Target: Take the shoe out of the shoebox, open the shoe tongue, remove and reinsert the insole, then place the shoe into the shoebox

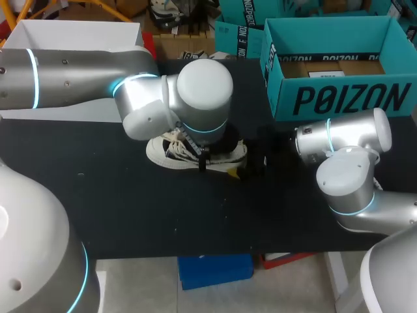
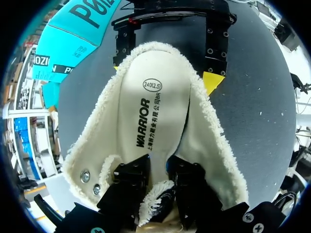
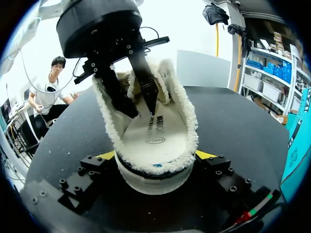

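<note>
Right claw (image 3: 155,156) clamps the fleece-lined shoe (image 3: 154,183) at its heel on the desk (image 1: 117,208); left claw (image 2: 159,166) sits inside, grip unclear

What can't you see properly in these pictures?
Head view: the left arm covers the shoe's middle.
Left wrist view: the left gripper hides the insole's front end.
Right wrist view: the shoe's toe is behind its fluffy lining.
Left wrist view: the black rim cuts off the shoebox.

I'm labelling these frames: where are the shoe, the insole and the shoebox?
shoe (image 1: 159,155): head view, toe end.
insole (image 2: 153,116): left wrist view, printed middle.
shoebox (image 1: 339,98): head view, front wall.
</note>
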Controlling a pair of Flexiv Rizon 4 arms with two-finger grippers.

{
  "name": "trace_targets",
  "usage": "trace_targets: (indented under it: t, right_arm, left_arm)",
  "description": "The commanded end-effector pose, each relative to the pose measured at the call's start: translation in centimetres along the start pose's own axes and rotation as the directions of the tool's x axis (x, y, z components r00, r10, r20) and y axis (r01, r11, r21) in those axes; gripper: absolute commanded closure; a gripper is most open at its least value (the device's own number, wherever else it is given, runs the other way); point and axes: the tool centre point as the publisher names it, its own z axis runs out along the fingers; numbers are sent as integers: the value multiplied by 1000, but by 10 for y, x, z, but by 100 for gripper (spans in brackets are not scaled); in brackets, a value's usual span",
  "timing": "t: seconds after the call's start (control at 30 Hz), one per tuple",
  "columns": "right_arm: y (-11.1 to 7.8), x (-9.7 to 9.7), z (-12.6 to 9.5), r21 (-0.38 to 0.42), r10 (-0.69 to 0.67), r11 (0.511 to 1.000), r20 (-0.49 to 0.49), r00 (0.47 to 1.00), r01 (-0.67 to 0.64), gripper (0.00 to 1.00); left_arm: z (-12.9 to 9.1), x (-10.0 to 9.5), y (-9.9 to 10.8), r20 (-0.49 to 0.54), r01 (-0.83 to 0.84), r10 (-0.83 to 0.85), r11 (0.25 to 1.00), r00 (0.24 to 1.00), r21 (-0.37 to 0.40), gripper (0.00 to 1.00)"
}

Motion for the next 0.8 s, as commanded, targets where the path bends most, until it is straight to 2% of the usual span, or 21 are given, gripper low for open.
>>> trace_targets:
  t: [0.03,0.17,0.4,0.63,0.7,0.73,0.77,0.8]
  right_arm:
    - [-4,0,5,5,2,1000,1,1000,-2,100]
    - [-4,0,5,5,2,1000,1,1000,-2,100]
    - [-4,0,5,5,2,1000,1,1000,-2,100]
    - [-4,0,5,5,2,1000,1,1000,-2,100]
    - [-4,0,5,5,2,1000,1,1000,-2,100]
    - [-4,0,5,5,2,1000,1,1000,-2,100]
    - [-4,0,5,5,2,1000,1,1000,-2,100]
    - [-4,0,5,5,2,1000,1,1000,-2,100]
  left_arm:
    - [253,-10,-4,-2,-8,8,1000,1000,-16,78]
    - [263,-13,-10,12,-26,27,999,1000,-42,78]
    - [267,-19,-21,81,-39,46,996,996,-85,74]
    - [274,-17,-28,81,-65,73,994,994,-92,75]
    - [277,-14,-29,67,-82,88,992,994,-97,80]
    - [279,-11,-30,58,-93,100,990,993,-102,86]
    - [280,-10,-30,51,-101,106,990,993,-100,100]
    - [280,-8,-30,45,-109,114,989,992,-103,100]
